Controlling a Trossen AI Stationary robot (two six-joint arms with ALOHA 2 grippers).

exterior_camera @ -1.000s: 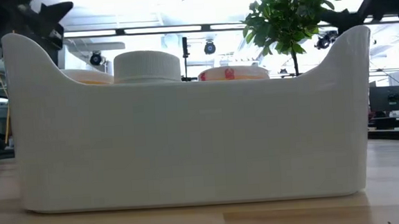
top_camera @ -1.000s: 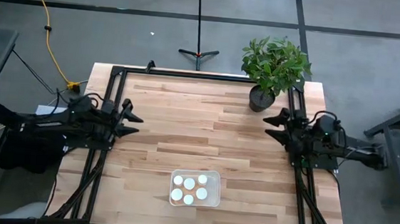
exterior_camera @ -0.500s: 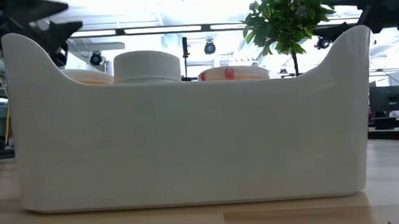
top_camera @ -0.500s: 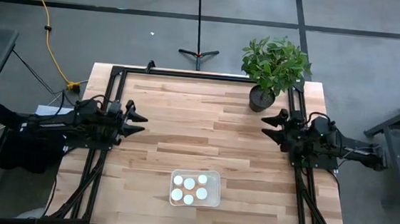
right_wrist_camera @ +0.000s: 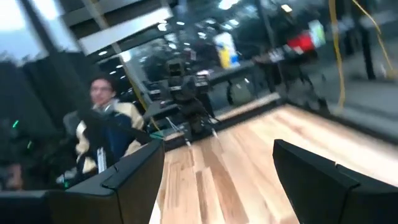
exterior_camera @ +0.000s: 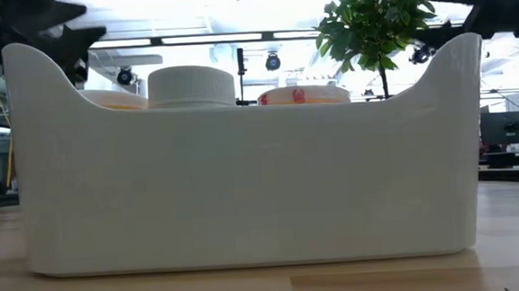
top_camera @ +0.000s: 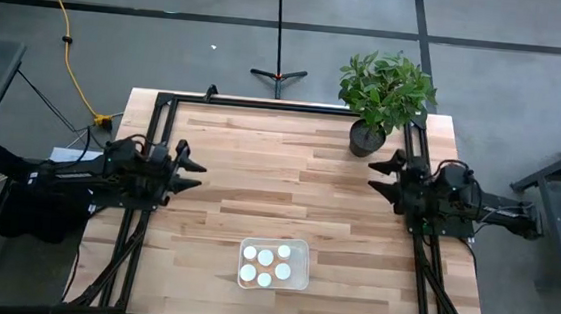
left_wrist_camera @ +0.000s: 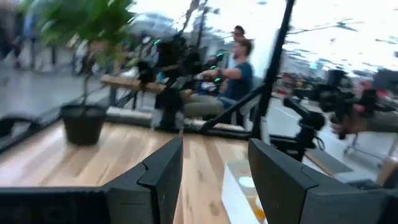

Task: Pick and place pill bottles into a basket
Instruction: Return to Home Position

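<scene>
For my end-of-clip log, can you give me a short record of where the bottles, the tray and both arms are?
bottles: in the tray, white caps up
tray: on the table, toward the edge far from the plant
left end effector: open, empty, at the table's left side
right end effector: open, empty, at the table's right side
loose bottles: none visible

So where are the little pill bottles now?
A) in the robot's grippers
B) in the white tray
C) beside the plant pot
B: from above, the white-capped pill bottles sit inside the white tray, and the left gripper and right gripper are open and empty.
</scene>
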